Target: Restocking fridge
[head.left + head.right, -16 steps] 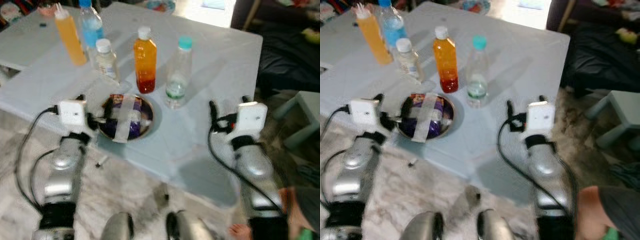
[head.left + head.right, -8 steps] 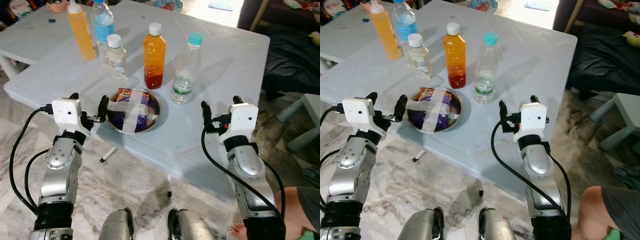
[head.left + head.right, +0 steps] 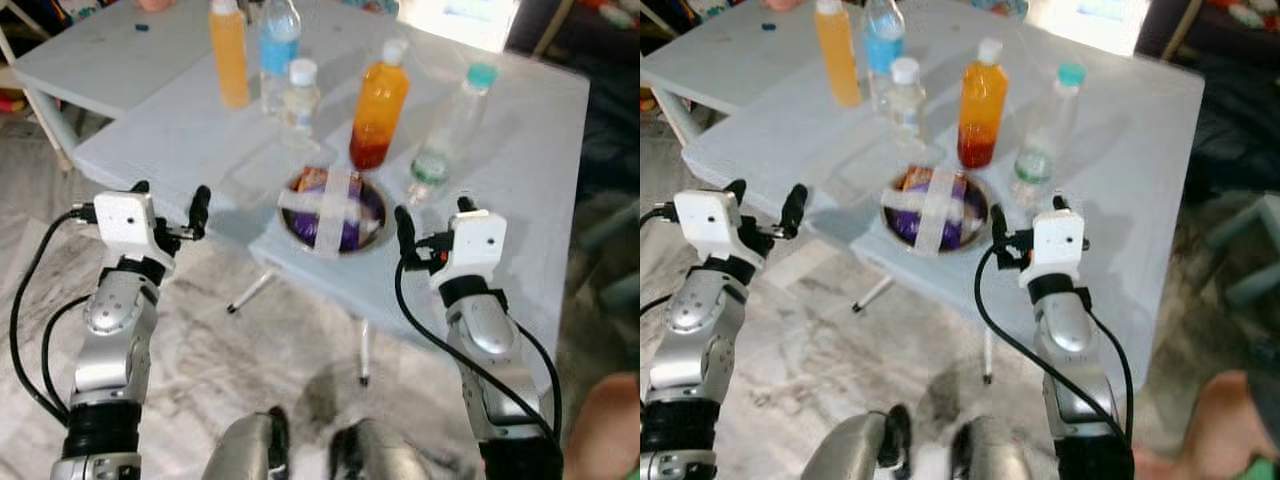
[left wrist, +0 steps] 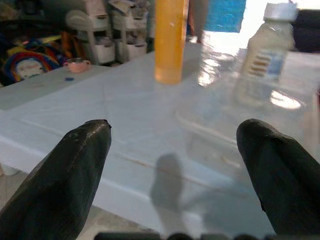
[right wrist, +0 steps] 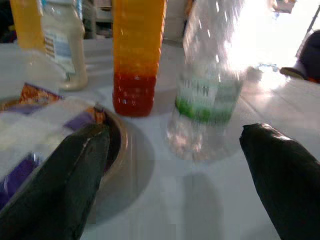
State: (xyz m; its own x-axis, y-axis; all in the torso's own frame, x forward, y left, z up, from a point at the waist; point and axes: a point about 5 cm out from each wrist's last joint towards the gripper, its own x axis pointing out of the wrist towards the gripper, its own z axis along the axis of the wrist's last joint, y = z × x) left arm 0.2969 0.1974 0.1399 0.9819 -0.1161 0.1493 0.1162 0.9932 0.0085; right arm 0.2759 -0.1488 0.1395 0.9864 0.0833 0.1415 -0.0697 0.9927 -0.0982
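1. Marble-look floor (image 3: pixel 280 340) underfoot, with a pale blue tabletop (image 3: pixel 150 130) stretching ahead and its corner sticking out toward the robot.
2. Left gripper (image 3: pixel 168 205) hangs off the tabletop's near left edge, fingers spread wide, nothing in them.
3. Far left on the tabletop: a tall orange bottle (image 3: pixel 230 55), a blue-label bottle (image 3: pixel 278 45) just beside it, and a small clear bottle with a white cap (image 3: pixel 299 100) nearer.
4. Middle: an orange-red juice bottle (image 3: pixel 378 115), upright. Right in front of it, near the middle of the front edge, a metal bowl (image 3: pixel 335 208) with purple snack packets, white tape crossed over the top.
5. Right of the juice: a clear water bottle with a teal cap (image 3: pixel 448 125).
6. Right gripper (image 3: pixel 430 222) sits just beside the bowl's right side, fingers wide apart and empty too.
7. Bottom right corner there's a bit of a person (image 3: pixel 605 430), blurry.
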